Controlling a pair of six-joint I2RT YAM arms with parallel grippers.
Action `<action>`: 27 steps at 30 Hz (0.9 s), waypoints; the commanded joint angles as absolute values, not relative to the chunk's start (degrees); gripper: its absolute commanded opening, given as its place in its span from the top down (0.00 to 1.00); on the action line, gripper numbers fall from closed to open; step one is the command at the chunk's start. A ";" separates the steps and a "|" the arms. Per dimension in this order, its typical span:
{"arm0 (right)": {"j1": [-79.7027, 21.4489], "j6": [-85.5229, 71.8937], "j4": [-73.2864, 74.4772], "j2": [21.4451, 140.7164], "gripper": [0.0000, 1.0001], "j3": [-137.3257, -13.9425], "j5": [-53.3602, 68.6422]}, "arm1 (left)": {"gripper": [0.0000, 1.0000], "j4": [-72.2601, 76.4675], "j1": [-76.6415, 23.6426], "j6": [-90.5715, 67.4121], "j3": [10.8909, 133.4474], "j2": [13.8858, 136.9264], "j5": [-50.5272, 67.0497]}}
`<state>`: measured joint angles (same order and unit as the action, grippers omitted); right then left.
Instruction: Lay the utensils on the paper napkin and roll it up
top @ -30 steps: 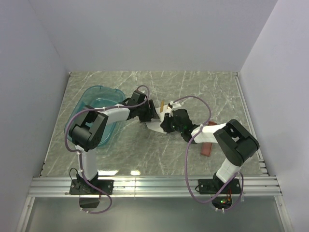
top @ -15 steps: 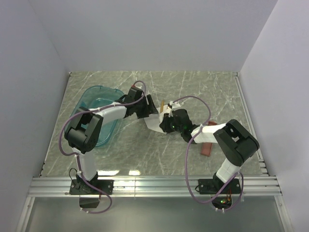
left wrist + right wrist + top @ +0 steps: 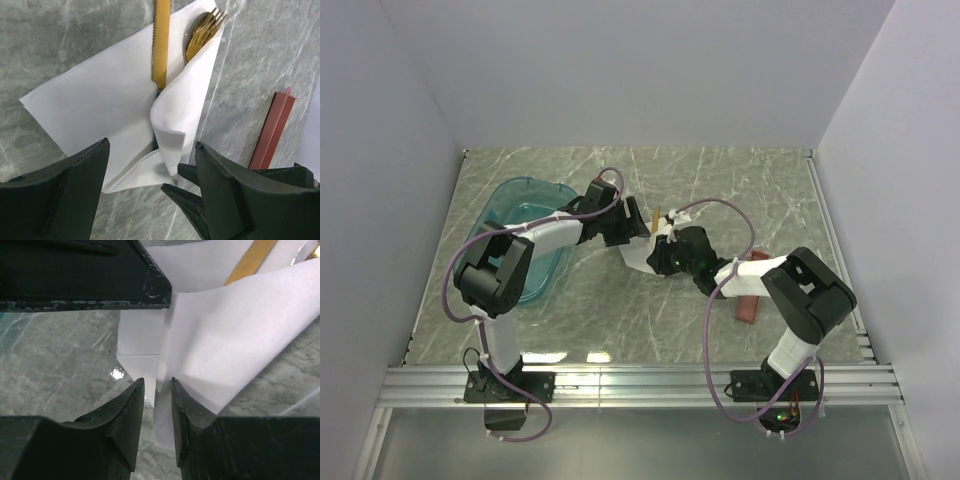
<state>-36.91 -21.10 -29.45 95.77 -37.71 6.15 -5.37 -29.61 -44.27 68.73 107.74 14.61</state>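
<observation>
The paper napkin (image 3: 105, 100) lies on the marble, its right side folded over the utensils (image 3: 161, 45): a gold knife blade and a gold spoon and fork (image 3: 202, 30) stick out at the far end. My left gripper (image 3: 152, 145) stands wide open, straddling the napkin's near corner without touching it. My right gripper (image 3: 157, 380) is open by a narrow gap, and the folded flap's (image 3: 235, 325) lower edge sits in that gap. In the top view both grippers meet over the napkin (image 3: 636, 258) at mid-table.
A translucent teal tub (image 3: 535, 184) stands at the left, beside the left arm. A long reddish-brown case (image 3: 750, 306) lies to the right of the napkin, also seen in the left wrist view.
The right gripper's jaws have spread a little. The left arm's elbow swung leftward and its gripper shifted a little along the napkin. The napkin stays folded.
</observation>
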 commanded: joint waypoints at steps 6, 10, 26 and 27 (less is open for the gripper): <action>-37.88 -20.21 -32.34 96.77 0.64 -39.11 6.94 | 0.24 -5.27 -30.15 -43.33 71.28 109.07 16.00; -37.97 -20.30 -32.43 97.12 0.64 -39.11 6.86 | 0.28 -4.83 -30.50 -43.24 69.88 109.77 14.77; -37.88 -20.92 -31.99 97.29 0.66 -38.94 6.24 | 0.66 -6.77 -30.50 -41.48 69.87 113.20 9.41; -37.88 -21.00 -32.08 97.12 0.66 -38.94 6.41 | 0.69 -6.42 -30.59 -41.40 69.44 113.20 9.75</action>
